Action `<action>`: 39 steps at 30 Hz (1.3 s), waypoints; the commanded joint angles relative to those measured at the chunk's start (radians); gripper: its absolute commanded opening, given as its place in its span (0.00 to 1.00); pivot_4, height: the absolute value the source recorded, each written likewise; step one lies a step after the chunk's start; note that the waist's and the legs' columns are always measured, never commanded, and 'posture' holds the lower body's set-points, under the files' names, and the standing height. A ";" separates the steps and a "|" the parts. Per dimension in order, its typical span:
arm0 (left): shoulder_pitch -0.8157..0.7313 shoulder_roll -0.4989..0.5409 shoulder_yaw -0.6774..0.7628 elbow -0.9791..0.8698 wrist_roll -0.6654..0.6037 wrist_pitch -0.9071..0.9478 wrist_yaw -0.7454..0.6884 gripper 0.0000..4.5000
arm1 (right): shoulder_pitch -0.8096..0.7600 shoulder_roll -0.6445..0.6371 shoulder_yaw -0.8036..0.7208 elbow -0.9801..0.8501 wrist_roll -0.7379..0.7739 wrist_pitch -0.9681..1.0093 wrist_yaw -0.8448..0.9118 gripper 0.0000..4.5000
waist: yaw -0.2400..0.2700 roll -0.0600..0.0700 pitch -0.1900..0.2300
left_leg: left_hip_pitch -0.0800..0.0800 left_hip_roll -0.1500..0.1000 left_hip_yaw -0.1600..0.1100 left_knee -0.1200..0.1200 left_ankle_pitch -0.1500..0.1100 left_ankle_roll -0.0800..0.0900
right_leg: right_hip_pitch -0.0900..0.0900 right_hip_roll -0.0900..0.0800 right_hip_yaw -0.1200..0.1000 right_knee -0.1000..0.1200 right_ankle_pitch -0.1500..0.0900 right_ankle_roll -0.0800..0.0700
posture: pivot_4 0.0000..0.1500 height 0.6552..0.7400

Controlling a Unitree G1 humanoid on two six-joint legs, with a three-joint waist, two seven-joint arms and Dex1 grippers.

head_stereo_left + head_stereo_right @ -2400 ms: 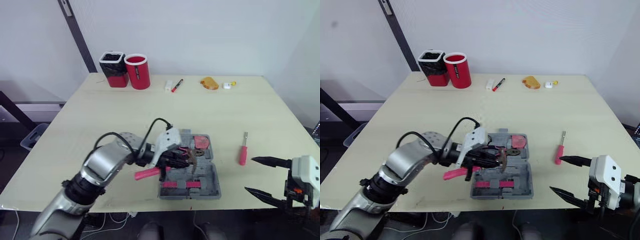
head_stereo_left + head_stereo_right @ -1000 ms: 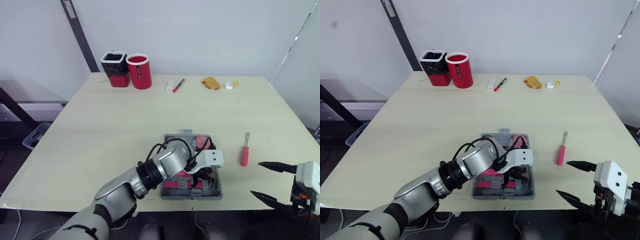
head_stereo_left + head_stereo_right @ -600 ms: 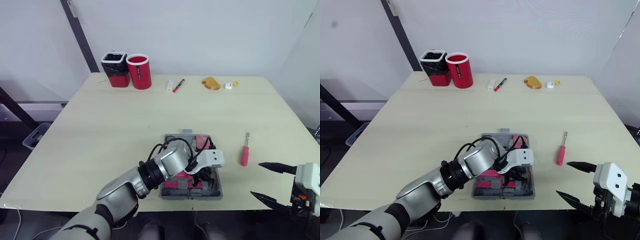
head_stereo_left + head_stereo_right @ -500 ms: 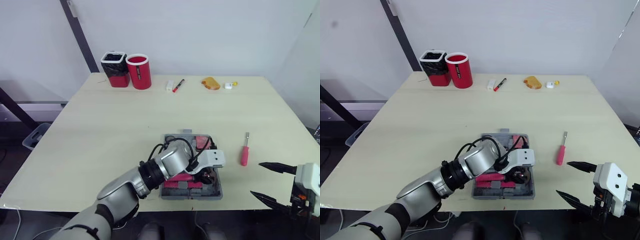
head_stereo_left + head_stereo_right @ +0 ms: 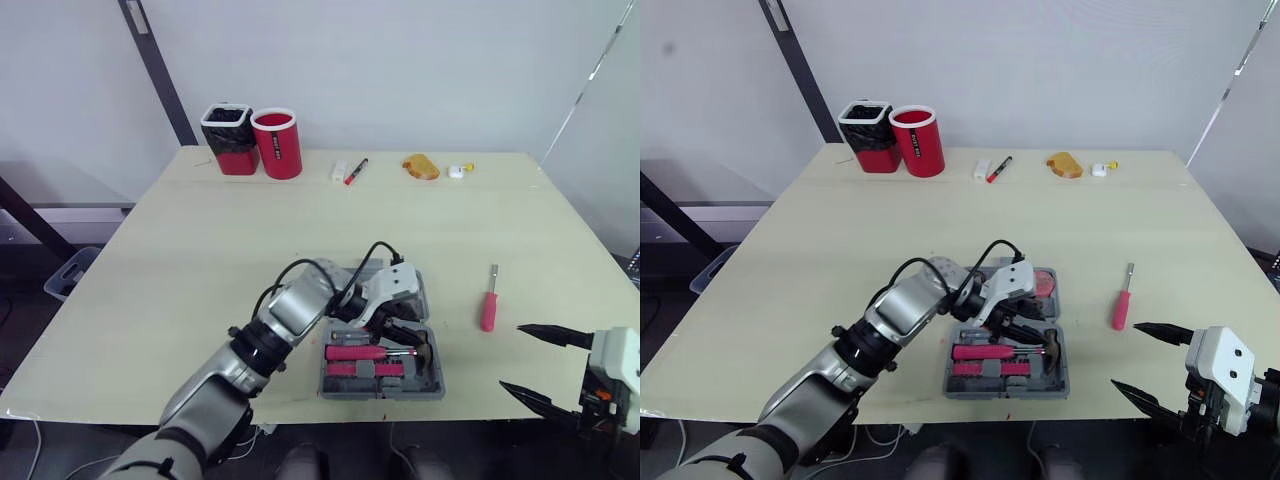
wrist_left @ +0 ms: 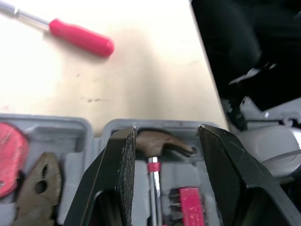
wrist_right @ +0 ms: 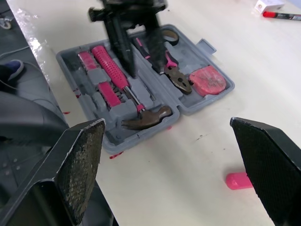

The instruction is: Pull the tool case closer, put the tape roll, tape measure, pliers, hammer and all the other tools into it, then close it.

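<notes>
Grey plastic tool case: open and flat on the pale table, directly under the left claw and off to the left of the right claw. Two moulded halves, one behind the other, long axis running away from the table's near edge. Near half: pink-handled hammer lying crosswise, handle pointing away from the right claw, brown head toward it. Far half: dark metal pliers beside a flat, rounded pink tape measure. Left claw spread apart and empty, hanging over the hammer head. Right claw spread wide, empty, over the table close to its near edge. Red-handled screwdriver loose on the table between case and right claw, metal shaft pointing away. Lettering on the red cup, far beyond the left claw, too small to read.
</notes>
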 commanded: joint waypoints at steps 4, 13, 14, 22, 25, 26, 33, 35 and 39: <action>0.090 0.021 0.087 0.052 -0.027 -0.223 -0.029 0.01 | -0.008 0.000 0.000 -0.024 0.017 -0.001 -0.006 1.00 | 0.003 0.000 0.000 | 0.000 -0.001 0.003 0.001 0.000 0.000 | 0.001 0.000 0.000 0.000 0.000 0.000 | 1.00 1.00; 0.145 0.076 0.055 0.196 0.098 -0.417 -0.026 0.01 | -0.028 -0.006 0.019 -0.021 0.015 0.006 -0.008 1.00 | 0.003 0.001 0.000 | 0.000 0.000 0.004 0.001 0.000 0.000 | 0.001 0.001 0.001 0.000 0.000 0.000 | 1.00 1.00; 0.144 0.075 0.049 0.219 0.118 -0.437 -0.019 0.01 | -0.030 -0.006 0.021 -0.021 0.015 0.006 -0.009 1.00 | 0.003 0.001 0.000 | 0.000 0.000 0.004 0.001 0.000 0.000 | 0.001 0.001 0.001 0.000 0.000 0.000 | 1.00 1.00; 0.156 0.108 -0.078 0.359 0.328 -0.513 0.009 0.01 | -0.034 -0.006 0.030 -0.030 0.015 0.019 -0.012 1.00 | 0.000 0.002 -0.018 | 0.003 0.000 0.005 0.001 0.000 0.000 | 0.003 0.001 0.002 0.000 0.000 0.000 | 1.00 1.00; 0.178 0.102 -0.050 0.335 0.290 -0.537 0.001 0.01 | -0.034 -0.003 0.043 -0.029 0.010 0.020 -0.015 1.00 | -0.003 0.005 -0.027 | 0.006 0.001 0.005 0.001 0.000 0.000 | 0.004 0.001 0.003 0.000 0.000 0.000 | 1.00 1.00; 0.189 0.095 -0.024 0.312 0.250 -0.539 -0.009 0.01 | -0.034 0.000 0.050 -0.026 0.007 0.018 -0.018 1.00 | -0.004 0.006 -0.027 | 0.006 0.001 0.006 0.001 0.000 0.000 | 0.004 0.001 0.003 0.000 -0.001 0.001 | 1.00 1.00; 0.270 0.087 0.219 0.031 -0.030 -0.345 0.013 0.01 | -0.089 0.074 0.130 -0.013 -0.010 0.018 -0.116 1.00 | -0.006 0.005 -0.024 | 0.001 0.002 0.006 -0.001 0.000 0.001 | 0.000 0.001 0.004 0.000 0.000 0.000 | 1.00 1.00; 0.293 0.096 0.290 -0.047 -0.065 -0.276 0.086 0.01 | -0.111 0.100 0.173 -0.014 -0.003 0.053 -0.159 1.00 | -0.003 0.004 -0.023 | 0.001 0.002 0.006 -0.001 0.000 0.001 | 0.000 0.002 0.003 0.000 0.000 0.000 | 1.00 1.00; 0.376 0.090 0.458 -0.152 -0.170 -0.180 0.208 0.01 | -0.184 0.167 0.255 0.040 -0.070 0.026 -0.247 1.00 | -0.003 0.005 -0.023 | 0.002 0.002 0.006 -0.001 0.000 0.001 | 0.000 0.001 0.004 0.000 0.000 0.000 | 1.00 1.00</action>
